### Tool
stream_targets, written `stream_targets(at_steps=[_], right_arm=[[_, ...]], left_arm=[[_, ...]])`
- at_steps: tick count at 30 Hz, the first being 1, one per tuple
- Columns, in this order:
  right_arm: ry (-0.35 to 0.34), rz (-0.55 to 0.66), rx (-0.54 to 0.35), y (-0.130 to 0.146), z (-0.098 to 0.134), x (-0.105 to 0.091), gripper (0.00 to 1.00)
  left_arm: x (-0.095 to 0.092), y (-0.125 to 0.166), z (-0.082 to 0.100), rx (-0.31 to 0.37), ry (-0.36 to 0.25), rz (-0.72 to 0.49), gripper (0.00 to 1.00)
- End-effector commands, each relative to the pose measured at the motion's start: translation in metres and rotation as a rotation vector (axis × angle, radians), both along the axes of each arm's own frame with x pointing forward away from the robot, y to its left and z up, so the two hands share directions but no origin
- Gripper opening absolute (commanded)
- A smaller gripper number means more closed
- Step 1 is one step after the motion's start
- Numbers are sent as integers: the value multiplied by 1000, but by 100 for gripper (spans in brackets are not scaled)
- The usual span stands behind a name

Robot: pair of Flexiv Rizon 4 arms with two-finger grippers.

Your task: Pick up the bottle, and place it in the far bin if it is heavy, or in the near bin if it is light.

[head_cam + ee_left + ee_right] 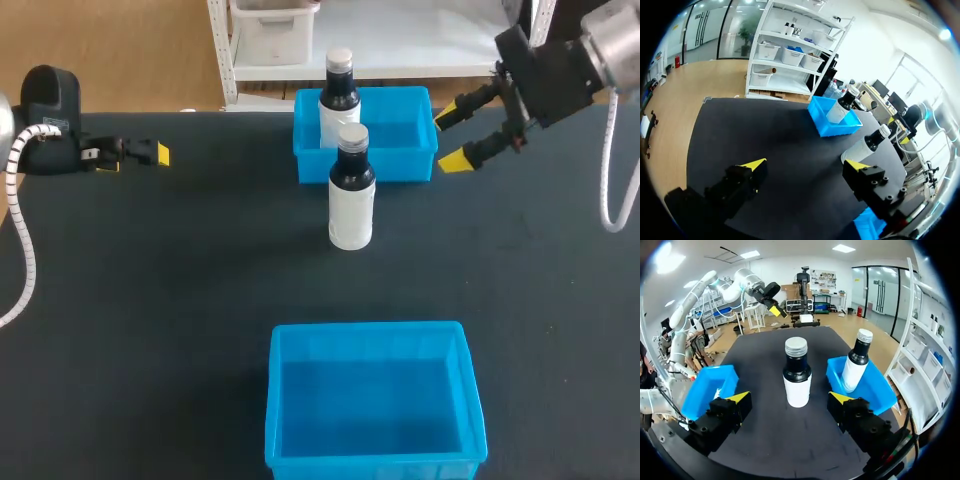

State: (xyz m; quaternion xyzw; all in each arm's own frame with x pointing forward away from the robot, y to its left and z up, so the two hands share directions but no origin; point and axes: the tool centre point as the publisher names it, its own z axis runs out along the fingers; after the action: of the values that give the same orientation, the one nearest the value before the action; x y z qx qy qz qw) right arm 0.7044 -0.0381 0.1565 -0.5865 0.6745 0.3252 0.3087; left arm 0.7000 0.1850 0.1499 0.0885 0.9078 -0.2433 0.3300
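A white bottle with a dark neck and grey cap [351, 190] stands upright on the black table, just in front of the far blue bin [418, 152]. A second, similar bottle [339, 95] stands inside that bin at its left side. My right gripper [456, 133] hovers open by the far bin's right end, above the table. In the right wrist view the standing bottle [797, 375] is ahead of the open gripper [789, 399], centred between its fingers but apart from them. My left gripper [135, 156] is open at the table's far left, holding nothing.
The near blue bin [370, 330] sits empty at the front middle of the table. In the right wrist view the near bin [710, 385] lies to one side of the bottle and the far bin [875, 390] to the other.
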Motion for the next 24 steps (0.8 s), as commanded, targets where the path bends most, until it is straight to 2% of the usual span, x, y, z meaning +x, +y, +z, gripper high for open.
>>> stream_targets(at_steps=[1, 11, 24], right_arm=[[-220, -287, -61, 14, -4, -6, 100], [-184, -208, -59, 39, -7, -7, 100], [-95, -67, -49, 47, -10, -5, 100]], left_arm=[[0, 0, 0, 0, 0, 0, 100], [0, 0, 0, 0, 0, 0, 100], [0, 0, 0, 0, 0, 0, 100]])
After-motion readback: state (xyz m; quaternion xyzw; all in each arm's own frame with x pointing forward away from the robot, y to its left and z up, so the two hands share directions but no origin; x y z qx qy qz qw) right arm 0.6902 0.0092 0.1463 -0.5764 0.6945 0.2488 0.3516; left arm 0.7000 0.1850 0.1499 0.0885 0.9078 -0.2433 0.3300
